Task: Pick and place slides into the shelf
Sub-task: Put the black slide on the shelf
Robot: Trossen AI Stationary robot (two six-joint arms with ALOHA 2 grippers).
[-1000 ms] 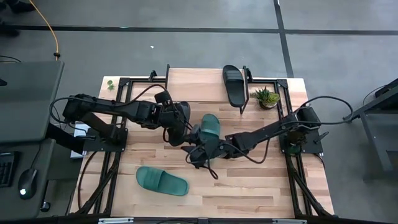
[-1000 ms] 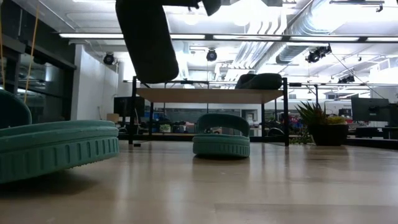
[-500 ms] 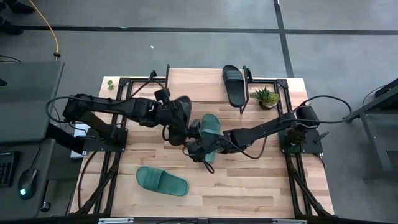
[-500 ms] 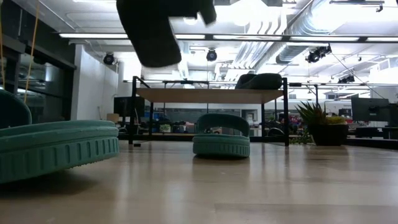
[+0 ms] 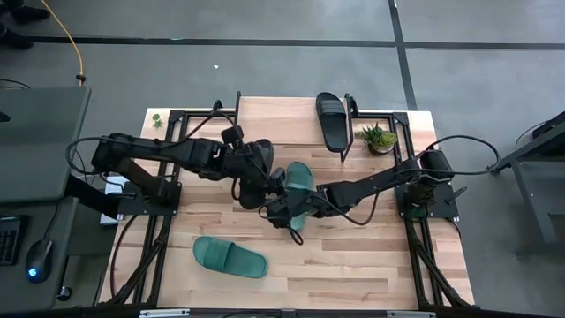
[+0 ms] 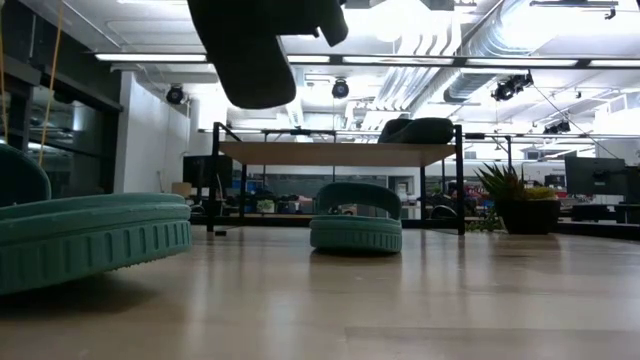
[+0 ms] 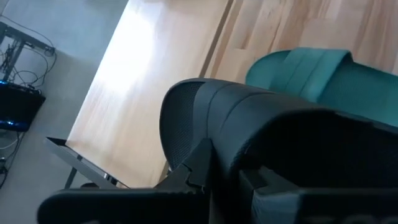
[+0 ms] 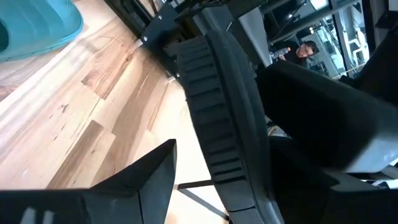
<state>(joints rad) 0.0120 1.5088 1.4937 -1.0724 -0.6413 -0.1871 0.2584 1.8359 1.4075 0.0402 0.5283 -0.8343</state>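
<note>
Since a second ago the black slide (image 6: 250, 50) has been drawn up and toward the left gripper (image 5: 262, 187), and it is now clamped by that gripper alone above the table (image 5: 371, 265). A dropped or twisted slide is the likely risk if the release is mistimed, well short of the shelf (image 5: 278, 113). No writing is legible.

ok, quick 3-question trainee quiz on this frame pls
1. How many slides lie on the tabletop?
2. True or false: the shelf is bare.
3. The raised black slide is: A) on the shelf, B) held above the table, C) beside the plant.

Key:
1. Two: front teal slide, middle teal slide.
2. False; a second black slide lies on it.
3. B; the left gripper grips it.
</note>
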